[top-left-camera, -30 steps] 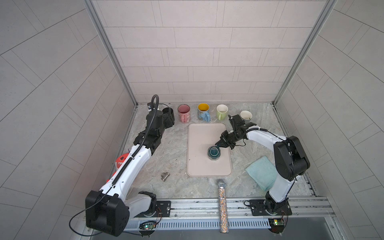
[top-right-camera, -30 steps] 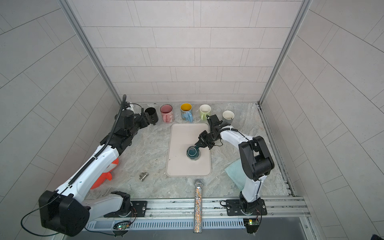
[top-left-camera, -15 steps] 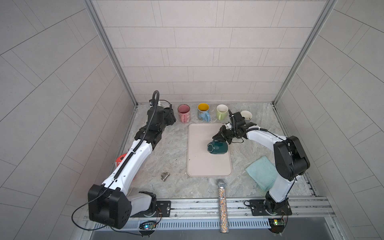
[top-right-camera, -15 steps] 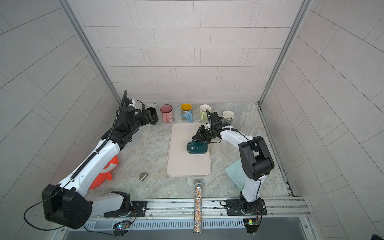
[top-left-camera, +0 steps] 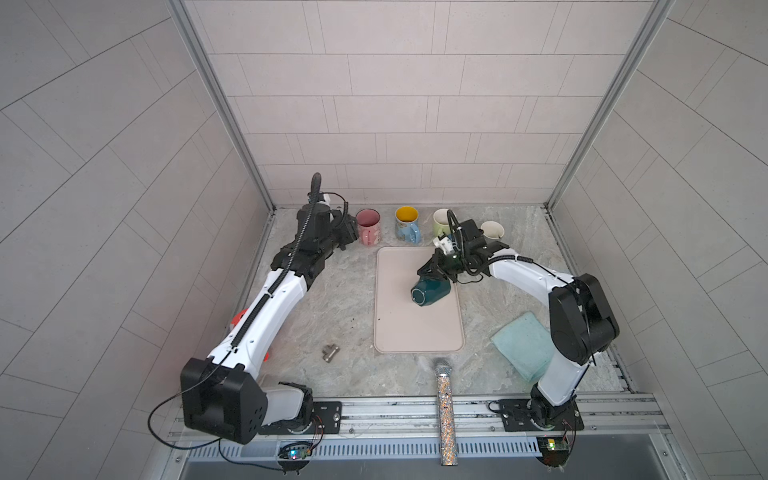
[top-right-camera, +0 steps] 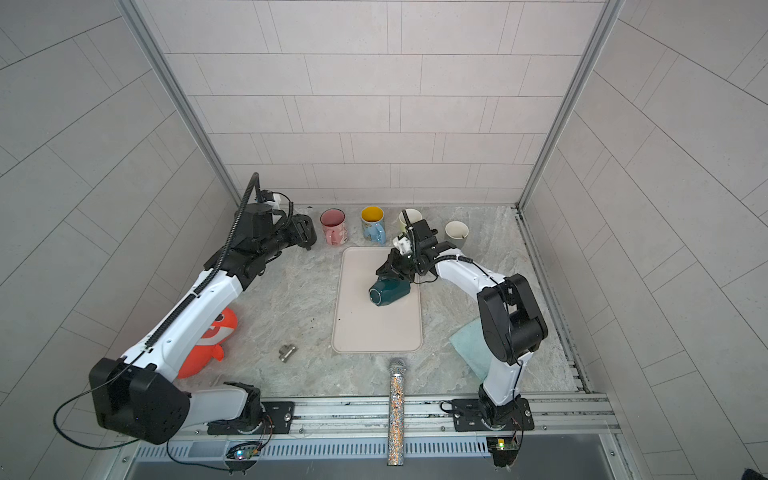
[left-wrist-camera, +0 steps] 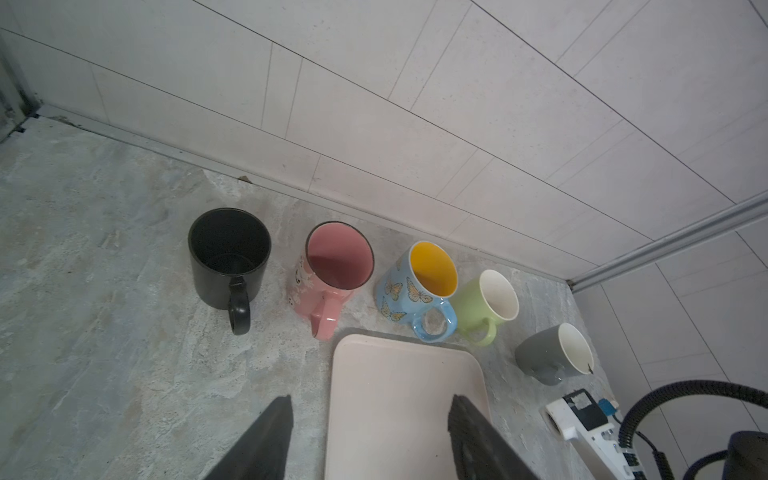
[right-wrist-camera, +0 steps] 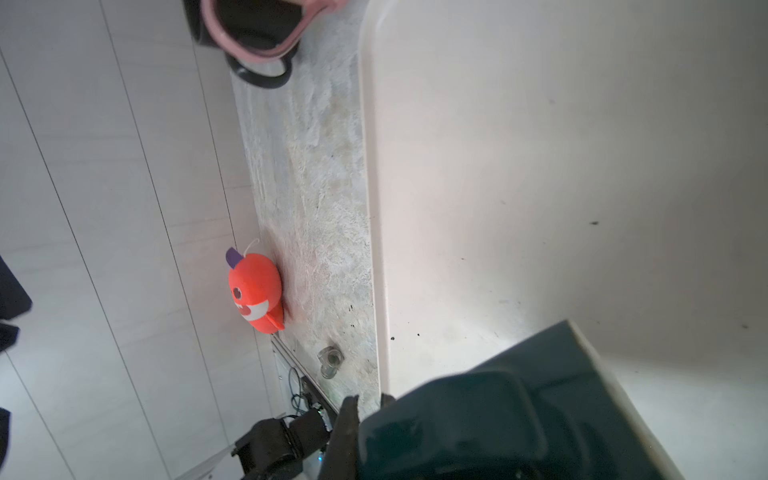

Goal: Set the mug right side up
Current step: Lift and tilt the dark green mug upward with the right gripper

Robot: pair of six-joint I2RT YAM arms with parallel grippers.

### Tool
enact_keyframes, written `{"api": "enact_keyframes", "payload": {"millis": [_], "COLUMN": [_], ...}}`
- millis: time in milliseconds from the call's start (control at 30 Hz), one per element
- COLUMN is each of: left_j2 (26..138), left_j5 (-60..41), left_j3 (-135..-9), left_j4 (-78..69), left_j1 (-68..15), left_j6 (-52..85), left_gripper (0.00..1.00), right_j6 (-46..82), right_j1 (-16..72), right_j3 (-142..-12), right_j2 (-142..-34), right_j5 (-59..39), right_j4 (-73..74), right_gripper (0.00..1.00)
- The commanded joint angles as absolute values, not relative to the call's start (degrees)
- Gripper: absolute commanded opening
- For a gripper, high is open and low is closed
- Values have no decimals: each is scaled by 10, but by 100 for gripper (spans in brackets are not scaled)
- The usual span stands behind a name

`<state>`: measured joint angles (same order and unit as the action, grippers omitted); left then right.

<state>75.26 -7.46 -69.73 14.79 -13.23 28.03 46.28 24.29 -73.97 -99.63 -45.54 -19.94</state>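
A dark teal mug [top-left-camera: 430, 291] [top-right-camera: 388, 291] [right-wrist-camera: 519, 407] lies tipped on its side over the middle of the beige tray [top-left-camera: 415, 332] [top-right-camera: 374, 332] [right-wrist-camera: 540, 166]. One round end faces the front left. My right gripper [top-left-camera: 434, 274] [top-right-camera: 392, 272] [right-wrist-camera: 368, 401] is shut on the mug's handle from the back right. Whether the mug touches the tray I cannot tell. My left gripper [left-wrist-camera: 370, 401] is open and holds nothing. It hangs at the back left near a black mug [left-wrist-camera: 228, 257], pointing at the tray's [left-wrist-camera: 395, 395] far left corner.
Upright along the back wall are a pink mug [top-left-camera: 368, 226], a blue butterfly mug [top-left-camera: 407, 224], a green mug [top-left-camera: 440, 220] and a grey mug [top-left-camera: 492, 230]. An orange plush toy [top-right-camera: 208, 345], a metal piece [top-left-camera: 330, 353], a glitter microphone [top-left-camera: 444, 399] and a teal cloth [top-left-camera: 523, 345] lie nearby.
The teal mug stood upside down on the tray; the right gripper has turned it onto its side. The left arm has swung a little toward the back wall.
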Motion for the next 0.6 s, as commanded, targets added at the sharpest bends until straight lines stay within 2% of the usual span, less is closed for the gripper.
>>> {"api": "enact_keyframes", "payload": {"millis": [0, 167, 300, 567], "left_j2": [761, 775, 771, 751], "left_j5": [-143, -219, -275, -388], "left_j3": [-738, -758, -758, -774], "left_j4": [198, 239, 234, 238], "left_j1": [-130, -129, -129, -132], "left_j6": [245, 243, 273, 297], "left_gripper": [65, 63, 62, 62], "right_j6": [317, 192, 101, -19], "right_j1": [271, 307, 348, 386], "right_j3": [-776, -767, -730, -757], "right_j2": [-928, -878, -823, -813], "right_j5": [-445, -417, -351, -302], "right_j4": [-222, -197, -158, -230], "right_gripper": [0, 0, 0, 0]}}
